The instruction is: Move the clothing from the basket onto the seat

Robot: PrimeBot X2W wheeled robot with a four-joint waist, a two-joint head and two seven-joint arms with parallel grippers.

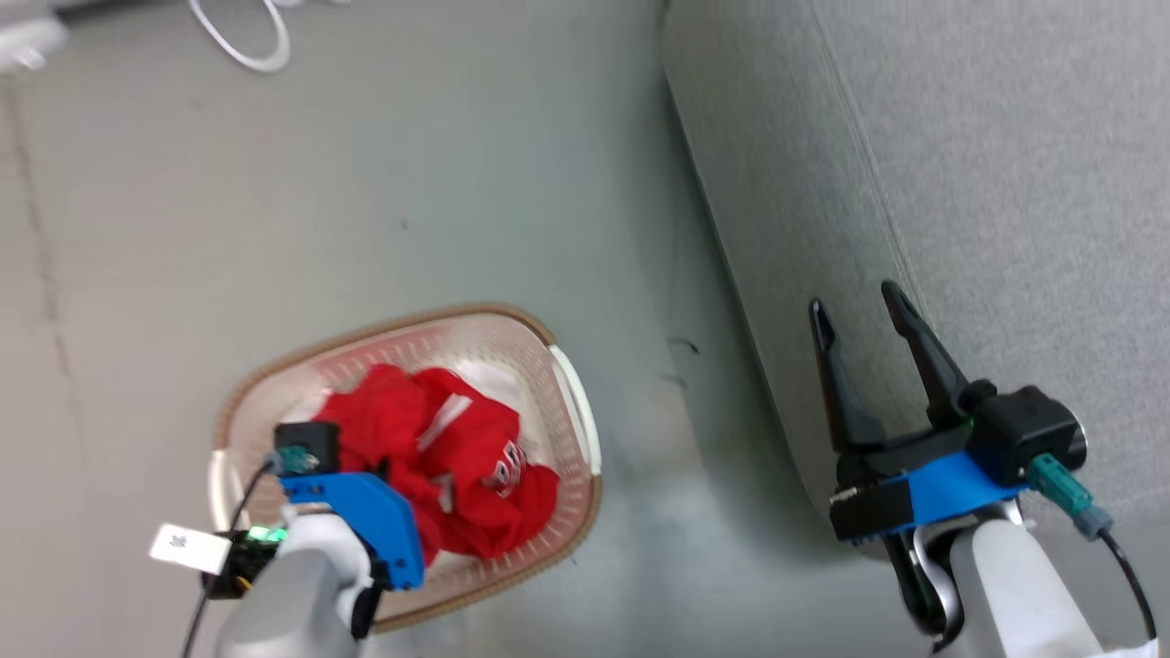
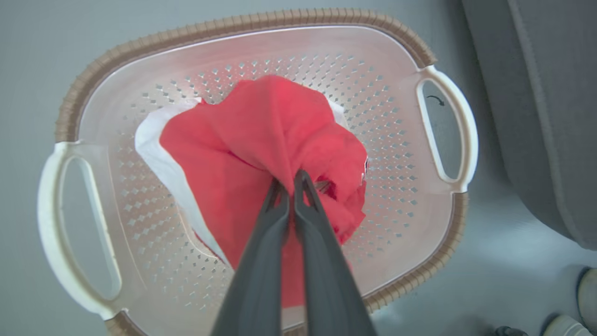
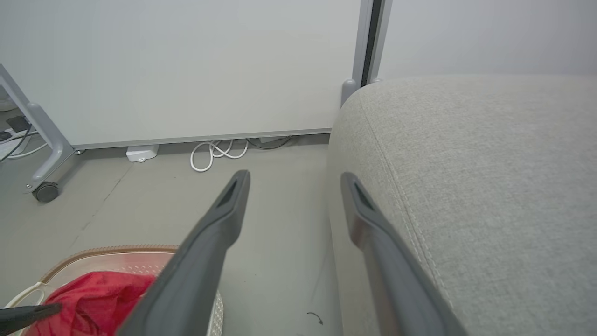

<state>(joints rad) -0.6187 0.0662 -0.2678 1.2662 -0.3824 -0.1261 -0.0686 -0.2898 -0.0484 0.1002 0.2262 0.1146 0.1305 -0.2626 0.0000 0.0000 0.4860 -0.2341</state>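
The clothing (image 2: 261,140) is a bright red bundle with a white panel, lying in the cream perforated basket (image 2: 242,28) on the floor. My left gripper (image 2: 291,179) is shut, pinching a fold of the red fabric, which rises in a peak to the fingertips. In the head view the basket (image 1: 567,384) sits at the lower left with the clothing (image 1: 475,448) inside, and my left wrist's blue mount (image 1: 366,516) hangs over it. My right gripper (image 1: 859,315) stands open and empty over the front edge of the light grey seat (image 1: 1005,183), with nothing between its fingers (image 3: 228,205).
The grey floor lies between the basket and the seat (image 3: 489,186). A white cable (image 3: 214,154) loops by the far wall, and a wheeled frame leg (image 3: 46,186) stands at the left. Two pale rounded things (image 2: 585,289) sit on the floor near the seat's corner.
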